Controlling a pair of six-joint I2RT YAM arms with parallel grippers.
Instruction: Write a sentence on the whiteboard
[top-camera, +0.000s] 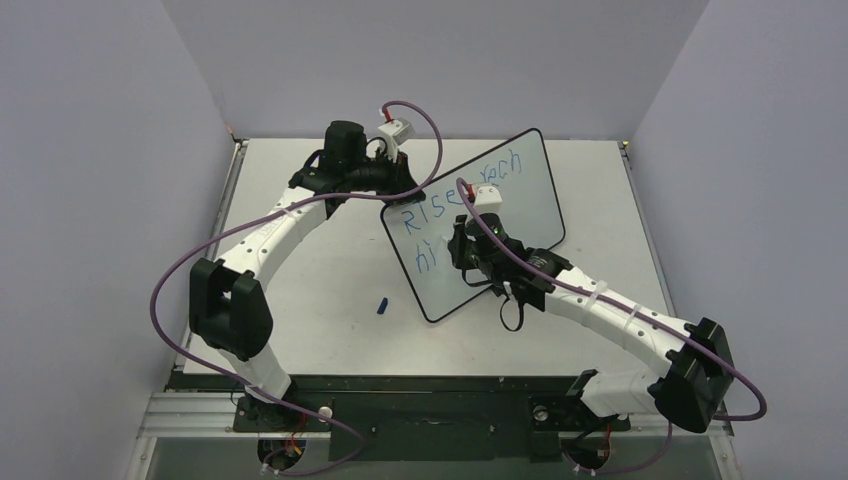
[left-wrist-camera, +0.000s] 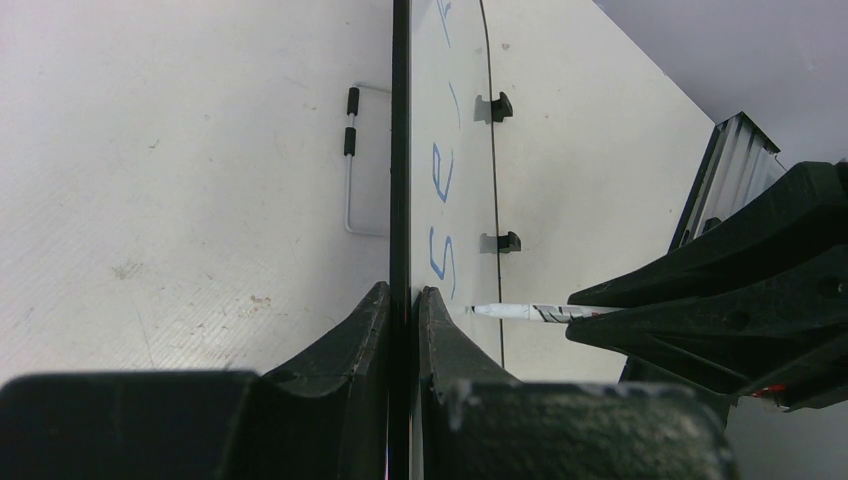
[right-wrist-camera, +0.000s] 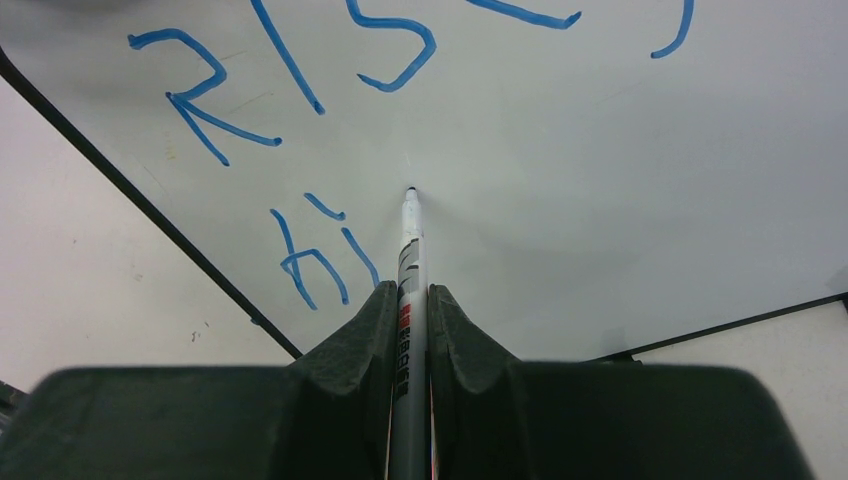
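The whiteboard (top-camera: 530, 205) stands tilted up off the table. My left gripper (top-camera: 396, 192) is shut on its upper left edge, and in the left wrist view the jaws (left-wrist-camera: 403, 295) pinch the thin black frame (left-wrist-camera: 401, 150). The sentence in blue reads "RISE, tech" (top-camera: 420, 215) with "hi" (top-camera: 428, 256) below it. My right gripper (top-camera: 460, 248) is shut on a white marker (right-wrist-camera: 410, 270). The marker's tip (right-wrist-camera: 411, 190) is at the board surface (right-wrist-camera: 600, 180), just right of "hi" (right-wrist-camera: 315, 255). The marker (left-wrist-camera: 530, 312) also shows in the left wrist view.
A small blue marker cap (top-camera: 382, 305) lies on the table left of the board's lower corner. Two black feet (left-wrist-camera: 497, 105) sit on the board's far edge. A wire stand (left-wrist-camera: 350, 160) lies behind the board. Grey walls enclose the table.
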